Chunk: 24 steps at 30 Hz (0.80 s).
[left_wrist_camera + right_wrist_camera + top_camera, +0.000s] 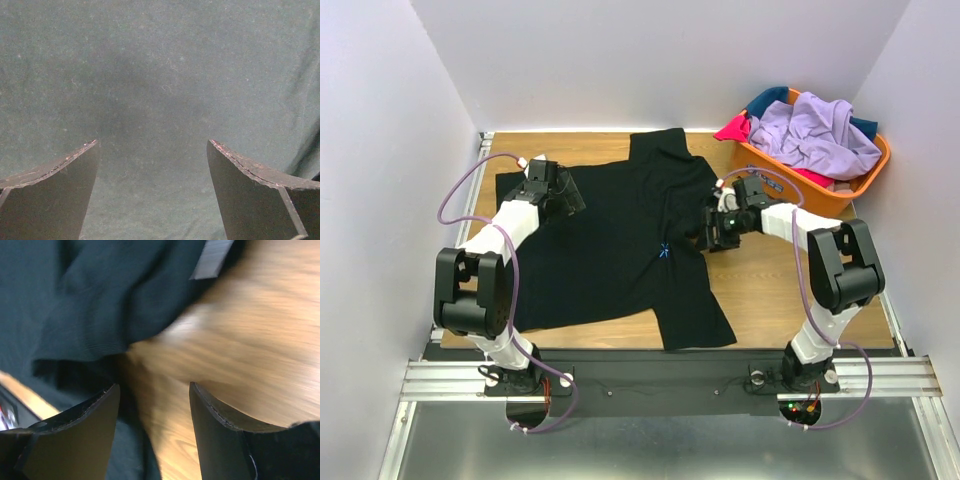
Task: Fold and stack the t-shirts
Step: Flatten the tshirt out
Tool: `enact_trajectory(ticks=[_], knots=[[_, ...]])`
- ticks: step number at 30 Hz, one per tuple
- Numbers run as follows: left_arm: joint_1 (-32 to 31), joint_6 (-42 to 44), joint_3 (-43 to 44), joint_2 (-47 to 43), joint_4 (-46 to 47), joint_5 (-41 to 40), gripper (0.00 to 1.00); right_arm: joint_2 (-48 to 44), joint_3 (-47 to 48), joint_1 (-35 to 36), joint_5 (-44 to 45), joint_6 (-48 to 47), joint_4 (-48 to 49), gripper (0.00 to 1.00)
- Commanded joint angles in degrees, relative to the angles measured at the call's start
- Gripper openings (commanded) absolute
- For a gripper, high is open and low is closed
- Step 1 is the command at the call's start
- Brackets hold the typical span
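Note:
A black t-shirt (610, 250) lies spread on the wooden table (770, 290), its small light-blue logo (664, 251) near the middle. My left gripper (565, 195) hovers over the shirt's left part, jaws wide open, with only flat black cloth (160, 75) below the fingers (60, 190). At the shirt's right edge my right gripper (712, 235) is open with nothing between its fingers. Under that gripper (154, 386) are bare wood and a bunched fold of the black shirt (100, 300) with its white label (212, 257). Lavender (815, 130), pink-red (735, 128) and teal (770, 98) t-shirts lie heaped in the basket.
An orange plastic basket (850, 190) stands at the back right corner of the table. White walls close in the left, back and right sides. Bare wood (790, 310) shows to the right of the black shirt.

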Motion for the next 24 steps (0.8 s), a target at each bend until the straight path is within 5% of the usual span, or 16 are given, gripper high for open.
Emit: enact_trajectory(ticks=[1, 13, 16, 21, 22, 24], knots=[[0.44, 1.31, 2.94, 0.51, -0.81, -1.04, 0.98, -1.15, 0.66, 4.53, -4.21, -4.09, -0.32, 0.63], [0.71, 1.84, 3.12, 1.39, -0.72, -0.78, 0.98, 4.56, 5.06, 10.78, -0.61, -7.26, -4.01, 0.63], [0.97, 2.19, 3.2, 1.31, -0.72, -0.69, 0.98, 6.5, 5.67, 11.57, 1.68, -7.09, -4.54, 0.57], [1.58, 2.89, 3.12, 1.39, -0.9, -1.48, 0.98, 7.65, 5.76, 11.57, 7.2, -5.68, -5.59, 0.31], [1.93, 2.9, 2.94, 1.48, -0.9, -1.57, 0.98, 7.12, 5.68, 11.57, 8.52, -4.72, -5.85, 0.09], [2.29, 2.81, 2.15, 2.44, -0.64, -1.74, 0.98, 6.16, 5.33, 11.66, 13.18, -3.14, -6.47, 0.0]])
